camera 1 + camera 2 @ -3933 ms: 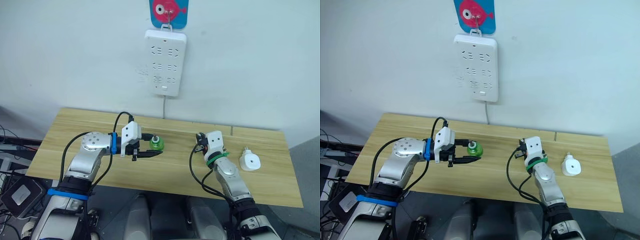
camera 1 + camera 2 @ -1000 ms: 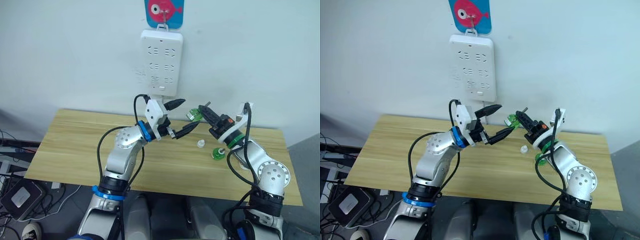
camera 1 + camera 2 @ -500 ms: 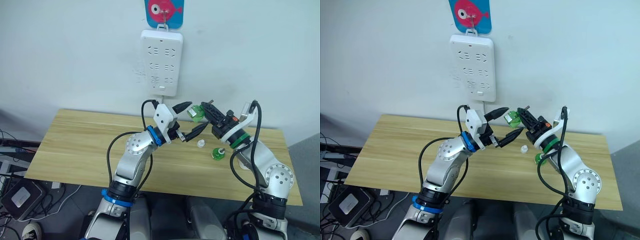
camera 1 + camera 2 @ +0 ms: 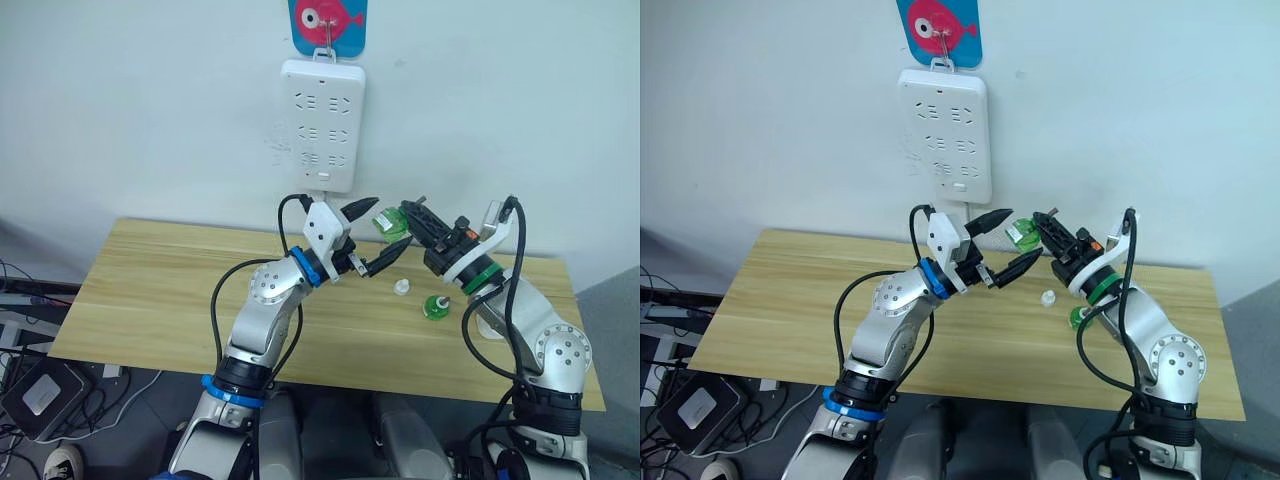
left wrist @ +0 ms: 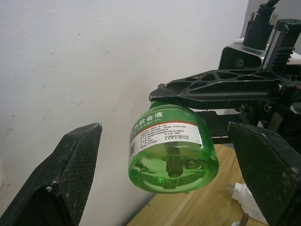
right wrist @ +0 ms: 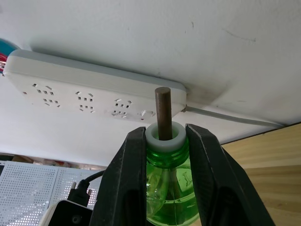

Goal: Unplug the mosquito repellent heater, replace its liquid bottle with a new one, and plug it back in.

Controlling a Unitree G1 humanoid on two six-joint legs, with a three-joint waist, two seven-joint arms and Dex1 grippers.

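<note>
Right hand [image 4: 410,222] is raised above the tabletop [image 4: 150,290], its two black fingers [image 6: 206,174] clamped on the neck of a green liquid bottle [image 5: 171,147] whose dark wick [image 6: 162,112] projects from a white collar. Left hand [image 4: 374,232] is held up just beside it with its fingers spread wide on either side of the bottle's base, not touching it. A second green bottle [image 4: 434,307] and a small white cap [image 4: 401,289] rest on the tabletop near the right arm. The mosquito repellent heater [image 5: 244,199] lies on the tabletop, prongs visible, partly hidden behind the right arm. A white power strip [image 4: 322,124] hangs on the wall.
</note>
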